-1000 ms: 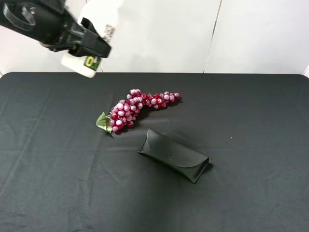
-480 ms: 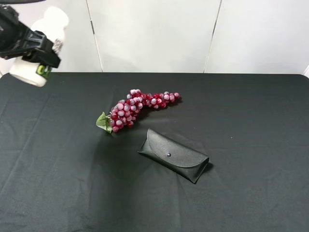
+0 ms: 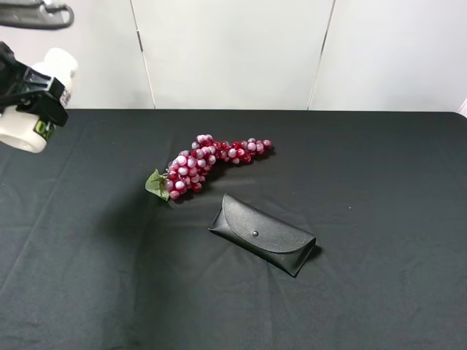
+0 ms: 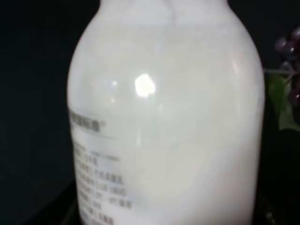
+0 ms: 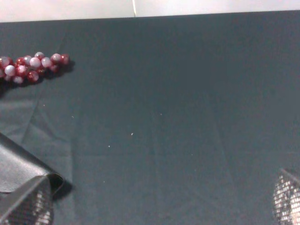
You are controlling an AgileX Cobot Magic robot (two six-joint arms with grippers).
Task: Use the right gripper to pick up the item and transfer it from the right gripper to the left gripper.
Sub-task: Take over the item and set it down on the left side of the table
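Note:
The item, a white bottle (image 3: 22, 134) with a white cap and a green-and-black label, hangs tilted in the air at the far left, above the table's back left corner. My left gripper (image 3: 34, 98) is shut on its middle. In the left wrist view the bottle (image 4: 178, 122) fills almost the whole frame, and the gripper's fingers are hidden behind it. My right gripper (image 5: 154, 204) is open and empty: only its two fingertips (image 5: 23, 206) show at the corners of the right wrist view. It is out of the exterior high view.
A red grape bunch (image 3: 204, 162) with a green leaf lies at the middle of the black cloth table (image 3: 379, 219). A black glasses case (image 3: 264, 234) lies just in front of it. Both also show in the right wrist view: the grape bunch (image 5: 33, 65) and the case (image 5: 14, 164).
My left gripper has carried the bottle to the left and a little lower, to the left edge of the view. The grapes and the case have not moved.

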